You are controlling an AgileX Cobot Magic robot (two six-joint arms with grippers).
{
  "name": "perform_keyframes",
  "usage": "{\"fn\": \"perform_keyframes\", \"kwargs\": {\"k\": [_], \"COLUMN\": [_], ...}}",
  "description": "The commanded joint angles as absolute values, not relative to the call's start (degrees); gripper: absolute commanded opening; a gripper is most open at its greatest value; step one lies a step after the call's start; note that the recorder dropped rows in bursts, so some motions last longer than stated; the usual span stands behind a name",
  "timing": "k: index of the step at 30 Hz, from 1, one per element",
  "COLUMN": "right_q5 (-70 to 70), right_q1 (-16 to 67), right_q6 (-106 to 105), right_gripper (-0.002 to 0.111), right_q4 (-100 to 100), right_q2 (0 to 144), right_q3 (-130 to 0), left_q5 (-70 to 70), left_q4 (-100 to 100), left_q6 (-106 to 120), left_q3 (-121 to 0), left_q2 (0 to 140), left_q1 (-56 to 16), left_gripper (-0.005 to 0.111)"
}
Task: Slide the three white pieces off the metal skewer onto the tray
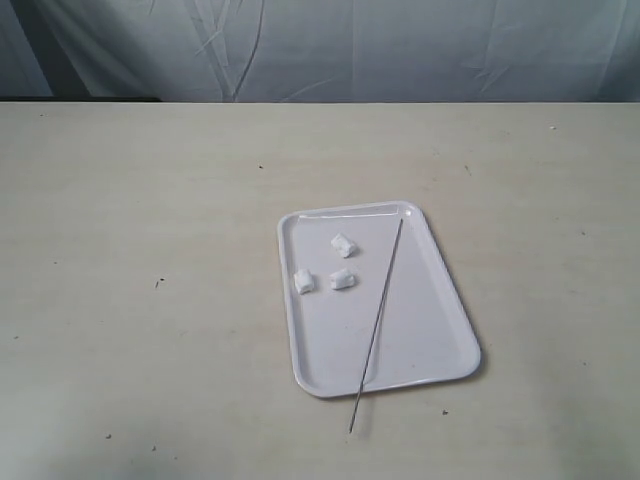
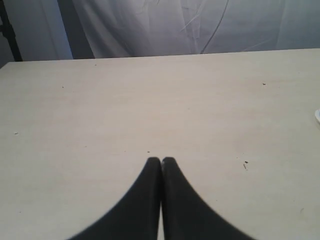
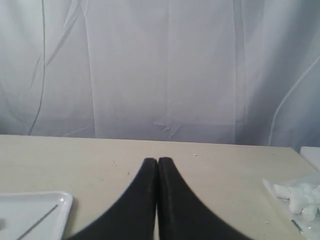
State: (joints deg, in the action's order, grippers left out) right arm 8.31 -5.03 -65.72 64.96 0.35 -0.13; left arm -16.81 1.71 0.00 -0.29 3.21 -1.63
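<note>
The glossy white tray (image 1: 430, 345) lies right of the table's middle in the exterior view. Three white pieces rest loose on its far-left part: one (image 1: 343, 243) farthest back, one (image 1: 304, 282) at the left, one (image 1: 342, 279) beside it. The thin metal skewer (image 1: 378, 323) lies bare across the tray, its near tip past the front rim on the table. Neither arm shows in the exterior view. My left gripper (image 2: 161, 161) is shut and empty over bare table. My right gripper (image 3: 158, 161) is shut and empty; the tray's corner (image 3: 62, 200) and the skewer (image 3: 37, 221) show beside it.
A clear bag of more white lumps (image 3: 300, 195) lies on the table in the right wrist view. A grey-white curtain (image 1: 320, 45) hangs behind the table's far edge. Small dark specks dot the beige tabletop (image 1: 150, 300).
</note>
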Motion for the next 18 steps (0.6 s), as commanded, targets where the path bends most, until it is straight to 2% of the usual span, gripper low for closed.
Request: {"fn": "perform_keyframes", "kwargs": {"k": [1,4,9,12,18], "right_q5": [8.49,8.89,19.01,19.75,19.86], "right_q1": [-5.33,-5.33,-5.22,-5.0,-2.56], "right_q6": [-65.94,-58.71,-16.41,-6.09,-5.37], "right_gripper": [-0.001,-0.001,-0.001,-0.001,-0.001], "right_q4": [57.71,50.82,6.42,3.09,3.09], "right_q2": [0.0,0.0,0.0,0.0,0.0], "right_q3": [0.0,0.0,0.0,0.0,0.0], "left_q5": [-15.4,-15.4,-15.39,-15.39,-15.39], "left_q4": [1.12,1.12,1.12,1.27,1.27], "left_q6": [0.67,0.67,0.67,0.67,0.67], "left_q3": [0.0,0.0,0.0,0.0,0.0], "left_q2": [3.02,3.02,3.02,3.02,3.02], "left_q1": [-1.5,-1.5,-1.5,-1.5,-1.5], "left_gripper": [0.0,0.0,0.0,0.0,0.0]}}
